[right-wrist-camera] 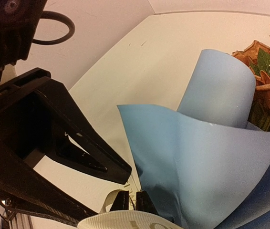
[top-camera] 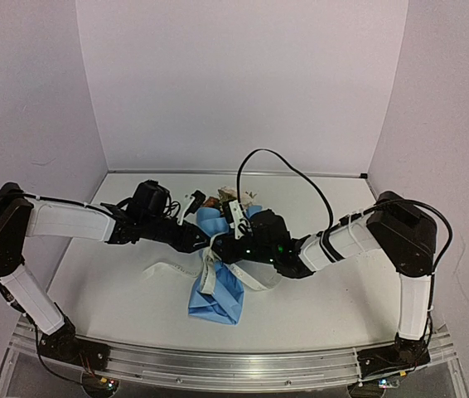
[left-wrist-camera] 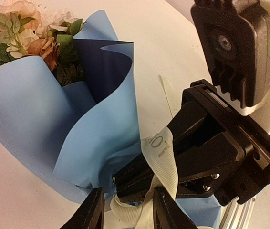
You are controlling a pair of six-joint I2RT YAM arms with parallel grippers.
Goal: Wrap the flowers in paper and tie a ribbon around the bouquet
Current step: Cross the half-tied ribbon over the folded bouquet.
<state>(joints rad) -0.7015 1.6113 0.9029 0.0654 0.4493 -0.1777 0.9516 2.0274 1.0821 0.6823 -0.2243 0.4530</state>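
Observation:
The bouquet lies on the white table [top-camera: 118,290], its light-blue paper [top-camera: 218,298] [left-wrist-camera: 30,109] [right-wrist-camera: 206,162] rolled round the flowers [top-camera: 233,199] [left-wrist-camera: 20,24] [right-wrist-camera: 264,86], whose blooms show at the far end. Both grippers meet at its narrow middle. My right gripper [top-camera: 224,249] [right-wrist-camera: 132,200] is shut on the cream ribbon [left-wrist-camera: 161,152] [right-wrist-camera: 120,220], which bends over its fingers [left-wrist-camera: 140,179]. My left gripper [top-camera: 204,240] [left-wrist-camera: 128,210] stands open, a loop of ribbon lying between its fingertips. More ribbon [top-camera: 164,269] trails on the table left of the paper.
White walls [top-camera: 243,83] close the table on three sides. A black cable [top-camera: 301,178] arcs from the right arm over the far part of the table. A metal rail [top-camera: 234,361] runs along the near edge.

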